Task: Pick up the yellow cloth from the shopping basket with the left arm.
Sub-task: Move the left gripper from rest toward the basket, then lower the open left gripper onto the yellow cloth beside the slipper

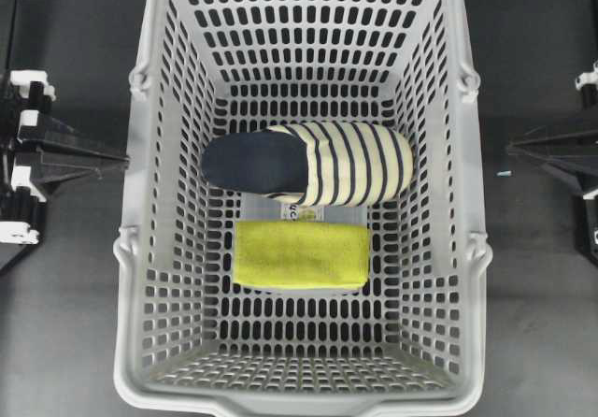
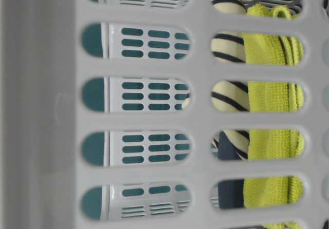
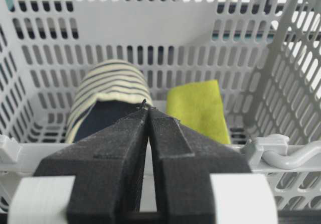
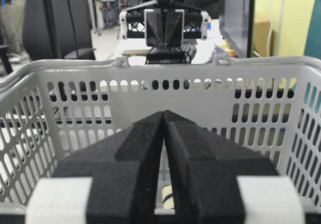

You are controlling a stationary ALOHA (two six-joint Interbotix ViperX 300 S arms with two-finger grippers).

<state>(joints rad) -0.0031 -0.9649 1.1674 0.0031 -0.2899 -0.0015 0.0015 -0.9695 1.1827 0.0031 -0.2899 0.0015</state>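
Resting outside the basket [image 1: 159, 249], my left gripper [image 3: 146, 106] and right gripper [image 4: 164, 114] both have jaws pressed together, holding nothing. On the basket floor near its middle, the cloth [image 1: 301, 254] lies flat, just beside the slipper [image 1: 308, 163].

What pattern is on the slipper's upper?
Cream with navy stripes on the slipper; the overhead view shows it best.
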